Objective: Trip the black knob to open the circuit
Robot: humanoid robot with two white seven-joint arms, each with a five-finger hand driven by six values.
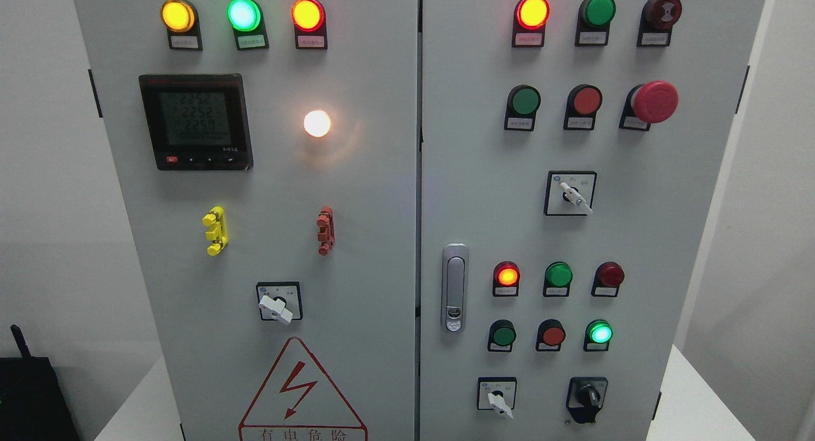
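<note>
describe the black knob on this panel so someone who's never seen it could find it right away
Look at the right door of the grey cabinet, bottom right corner. The black knob sits below the lit green lamp; the selector left of it has a white handle.

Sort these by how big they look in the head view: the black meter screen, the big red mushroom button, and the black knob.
1. Black rectangular meter screen
2. Big red mushroom button
3. Black knob
</note>
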